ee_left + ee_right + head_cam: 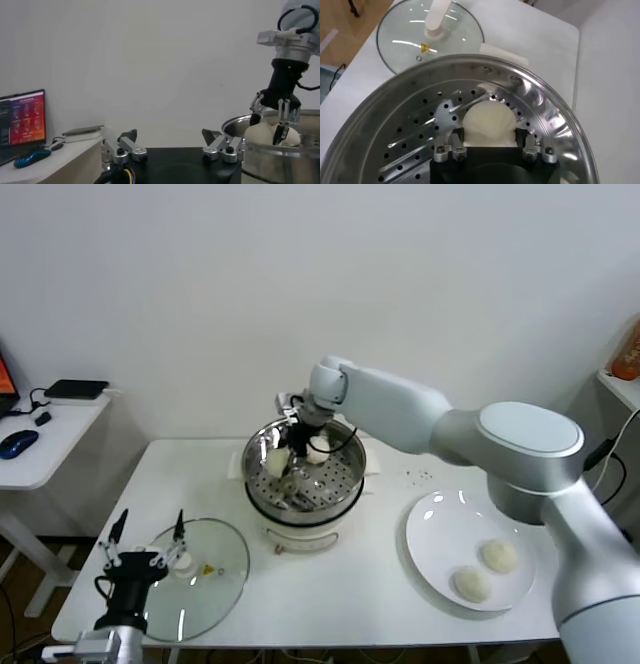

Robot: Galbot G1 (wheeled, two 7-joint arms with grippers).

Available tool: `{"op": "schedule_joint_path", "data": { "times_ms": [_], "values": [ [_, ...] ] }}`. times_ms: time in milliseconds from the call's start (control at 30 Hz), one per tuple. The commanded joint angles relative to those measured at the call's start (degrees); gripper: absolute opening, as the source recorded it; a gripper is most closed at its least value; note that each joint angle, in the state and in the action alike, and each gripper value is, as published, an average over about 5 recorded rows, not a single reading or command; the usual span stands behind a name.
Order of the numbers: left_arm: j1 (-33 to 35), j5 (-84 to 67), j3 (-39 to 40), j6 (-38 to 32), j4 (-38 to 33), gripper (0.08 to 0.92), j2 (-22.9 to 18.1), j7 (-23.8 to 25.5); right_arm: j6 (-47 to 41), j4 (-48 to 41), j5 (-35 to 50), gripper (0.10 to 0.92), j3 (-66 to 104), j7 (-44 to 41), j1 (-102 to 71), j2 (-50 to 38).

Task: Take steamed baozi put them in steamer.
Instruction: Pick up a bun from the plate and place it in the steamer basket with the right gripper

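Note:
The steamer (332, 502) stands mid-table, its perforated tray showing in the right wrist view (415, 135). My right gripper (301, 452) reaches down into it and is shut on a baozi (489, 124), held low over the tray between the fingers (532, 145). In the head view two baozi show inside the steamer, one on the left (277, 461) and one on the right (319, 450). Two more baozi (499, 556) (471, 584) lie on the white plate (437, 534). My left gripper (150, 529) is parked open at the front left. From there the steamer (272, 157) shows.
The round glass lid (215, 569) lies flat on the table left of the steamer, partly under my left gripper; it also shows in the right wrist view (405, 37). A side desk with a mouse (18, 443) stands at the far left.

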Motion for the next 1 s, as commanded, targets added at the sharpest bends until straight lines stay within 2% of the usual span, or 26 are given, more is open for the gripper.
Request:
{"op": "schedule_joint_path", "data": {
  "times_ms": [33,300,567,767,1000],
  "values": [
    [0.07,-0.02,0.03,0.0,-0.01,0.823,-0.05,0.0,0.14,-0.89,-0.59,0.655,0.51,0.14,-0.87,0.69],
    [0.29,-0.01,-0.05,-0.07,-0.07,0.823,-0.05,0.02,0.29,-0.7,-1.24,0.663,0.94,0.73,-1.59,0.59],
    [0.35,0.06,-0.02,-0.16,-0.06,0.823,-0.18,0.01,0.41,-0.78,-1.85,0.811,1.49,0.91,-2.02,0.61],
    [0.47,0.07,-0.09,-0.18,-0.16,0.823,-0.2,-0.01,0.48,1.06,-1.6,0.822,2.11,-0.04,-1.03,-1.2],
    [0.53,0.01,-0.13,-0.12,-0.24,0.823,-0.22,-0.03,1.82,8.39,3.18,0.823,-2.62,-3.2,5.9,-8.07]
  ]
}}
